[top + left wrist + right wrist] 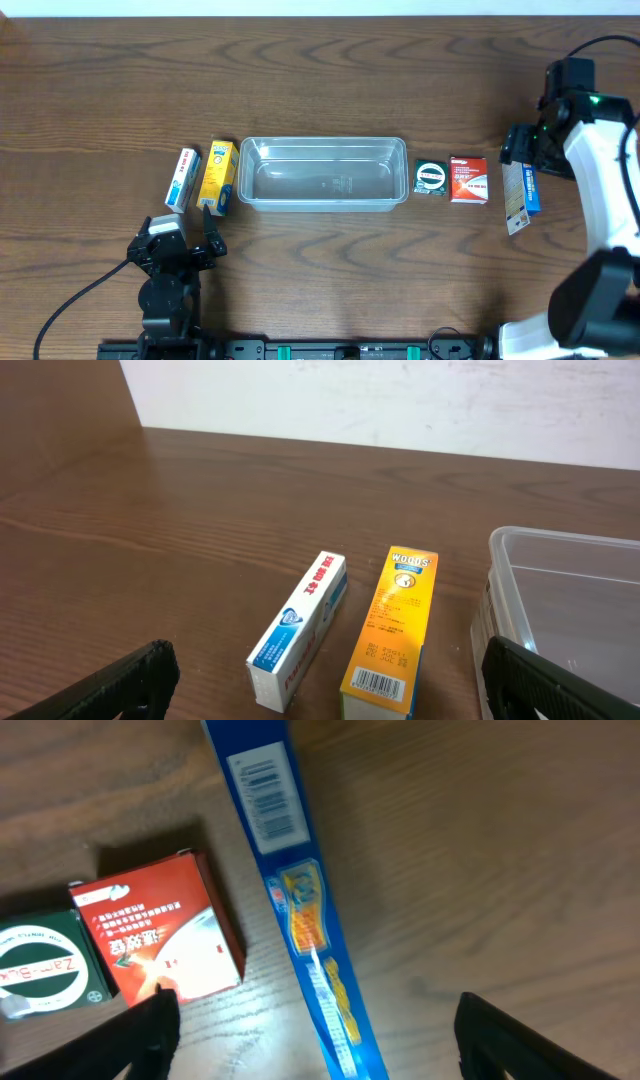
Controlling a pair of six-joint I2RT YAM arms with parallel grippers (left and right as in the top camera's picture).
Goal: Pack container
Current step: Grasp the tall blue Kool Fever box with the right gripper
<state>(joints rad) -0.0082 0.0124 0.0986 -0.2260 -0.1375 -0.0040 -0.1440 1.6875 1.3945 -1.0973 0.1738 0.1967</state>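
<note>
Dark wood table (320, 70), clear rectangular plastic container (322, 172) sits empty dead centre with small boxes flanking it, presumably one side per arm; left gripper (185, 230) fingers apart by the yellow carton (395, 625), right gripper (318, 1010) spread, probably hovering over the long blue toothbrush pack (300, 910).

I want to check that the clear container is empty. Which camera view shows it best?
The overhead view. The whole clear container is visible there, from end to end, and nothing lies inside it. The left wrist view shows only one end of it, cut off by the right edge of the picture. The right wrist view does not show it.
</note>
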